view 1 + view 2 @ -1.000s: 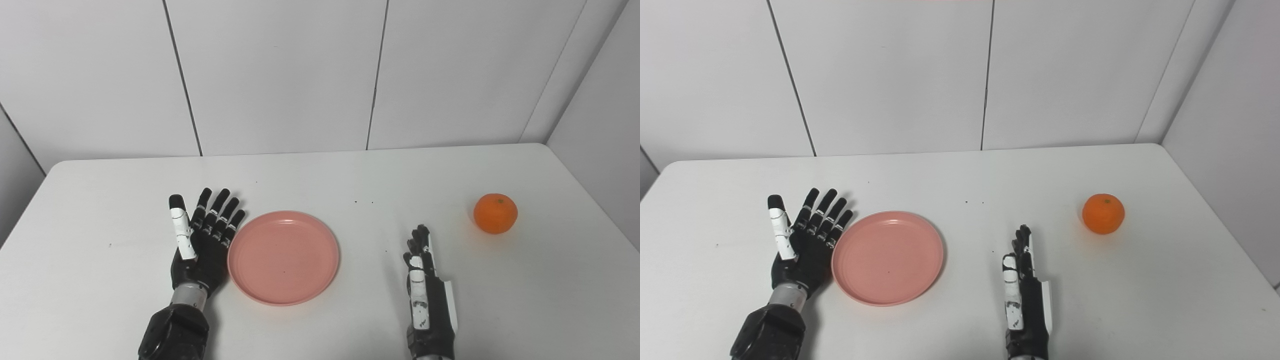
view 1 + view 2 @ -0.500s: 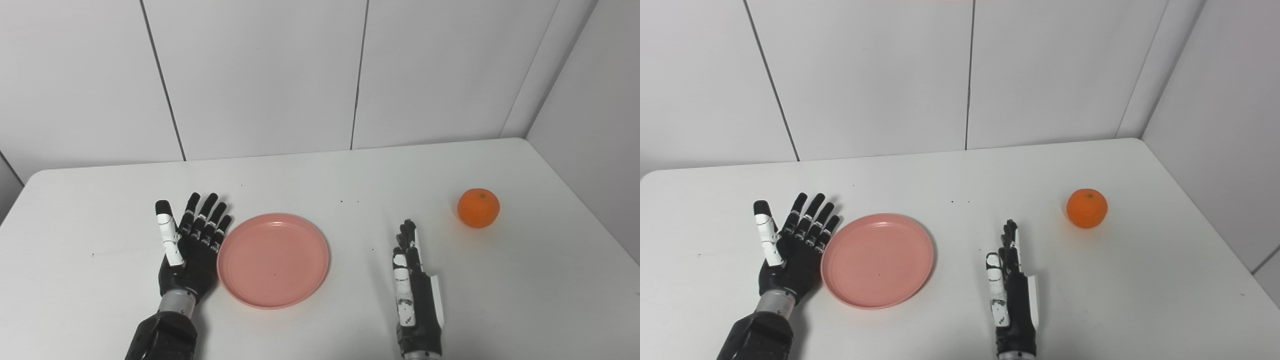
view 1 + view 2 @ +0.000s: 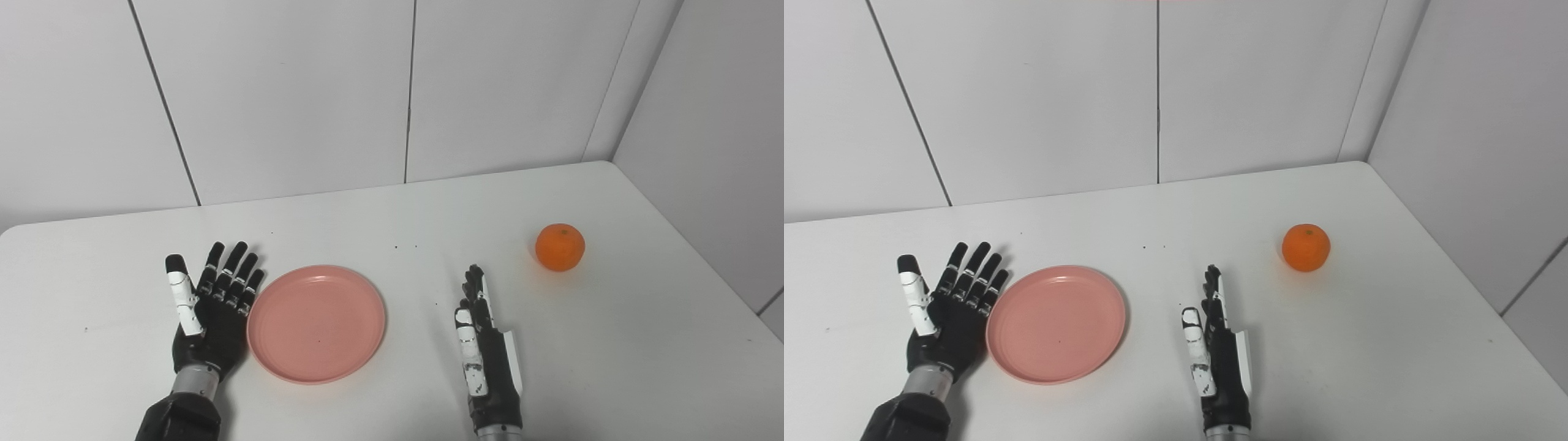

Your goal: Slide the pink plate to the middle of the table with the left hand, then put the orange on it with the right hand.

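Resting flat on the white table point(image 3: 392, 202), the round, shallow pink plastic plate point(image 3: 316, 323) sits in the lower left-centre of the frame, with the black-and-white left hand point(image 3: 211, 309) just beside its left rim, palm up, fingers spread and holding nothing; whether the fingers touch the rim cannot be told. The plate appears light and rigid, with a smooth base likely to glide easily on the smooth tabletop, so a push against the raised rim, or light downward pressure inside the rim, should move it; excess force could send it past the middle. The small round orange point(image 3: 560, 247) lies at the right of the frame, well apart from the plate and beyond the right hand point(image 3: 484, 343). This hand rests edge-on on the table, fingers extended together and empty. The orange appears firm, moderately light, and prone to rolling; its dimpled skin should offer fair grip. Take hold by wrapping fingers and thumb around its widest girth from above. The orange has not yet been grasped.
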